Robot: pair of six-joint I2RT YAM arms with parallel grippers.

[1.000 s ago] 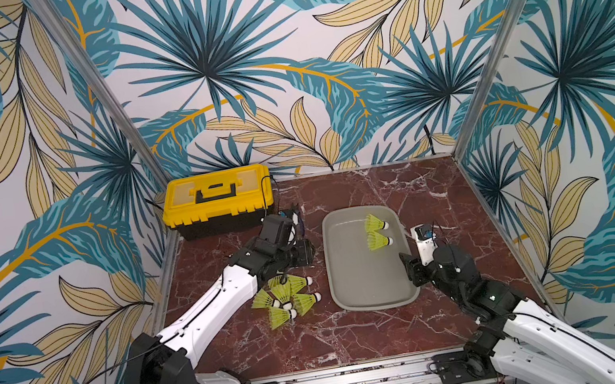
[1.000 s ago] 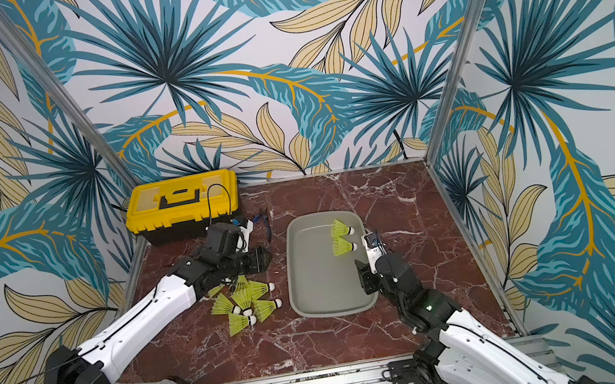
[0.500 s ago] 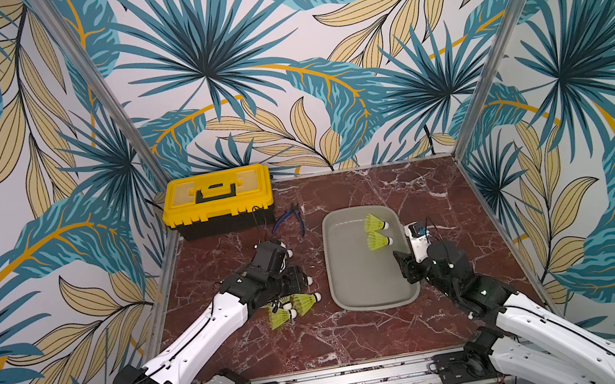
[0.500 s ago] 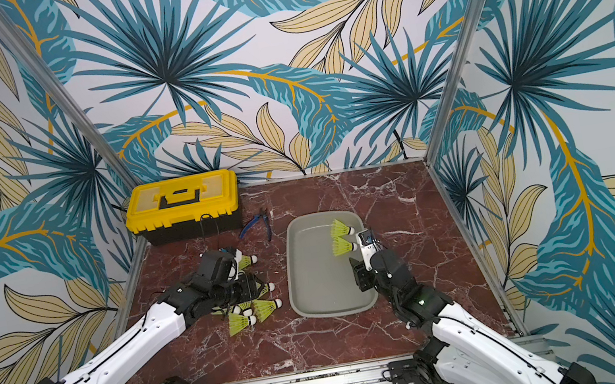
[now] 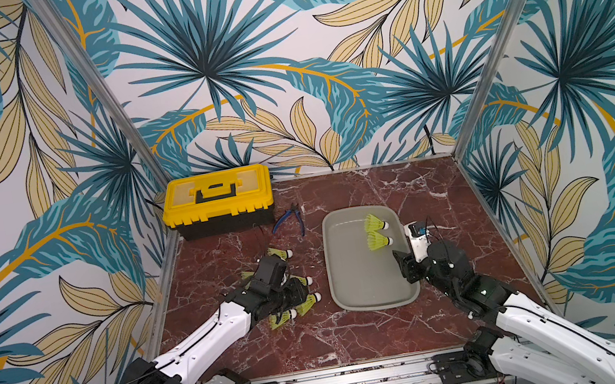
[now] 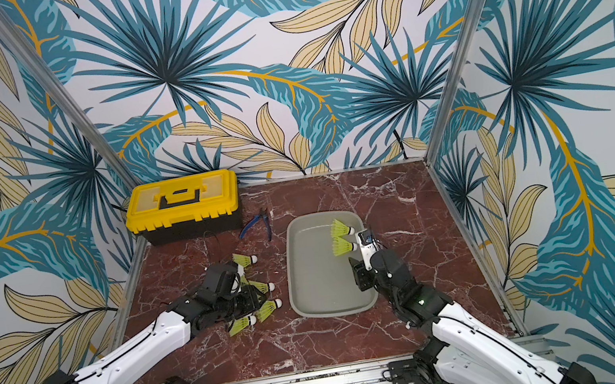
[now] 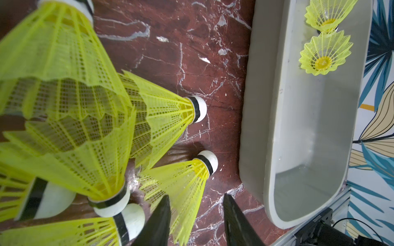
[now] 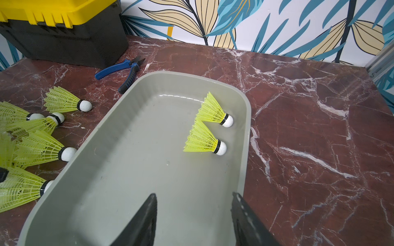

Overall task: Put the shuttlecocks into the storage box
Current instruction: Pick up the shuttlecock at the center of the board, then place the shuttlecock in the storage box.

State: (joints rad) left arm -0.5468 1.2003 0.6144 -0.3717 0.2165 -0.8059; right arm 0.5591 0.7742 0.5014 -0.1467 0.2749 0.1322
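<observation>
Several neon yellow-green shuttlecocks (image 5: 309, 299) lie in a loose pile on the marble left of the grey storage box (image 5: 361, 276). My left gripper (image 7: 195, 198) is down in that pile (image 6: 270, 307). The skirt of one shuttlecock (image 7: 185, 176) sits between its open fingers, against one finger and clear of the other. Two shuttlecocks (image 8: 213, 111) (image 8: 203, 139) rest inside the storage box (image 8: 149, 159) by its far right wall. My right gripper (image 8: 193, 196) hangs open and empty over the box's near right part (image 5: 408, 269).
A yellow-lidded black toolbox (image 5: 217, 199) stands at the back left. Blue-handled pliers (image 5: 291, 220) lie between it and the box. One shuttlecock (image 5: 280, 253) lies apart behind the pile. Patterned walls close in the back and both sides.
My left arm came forward from near the pliers and down onto the pile, and its jaws narrowed around a skirt. The right gripper shifted slightly left over the box.
</observation>
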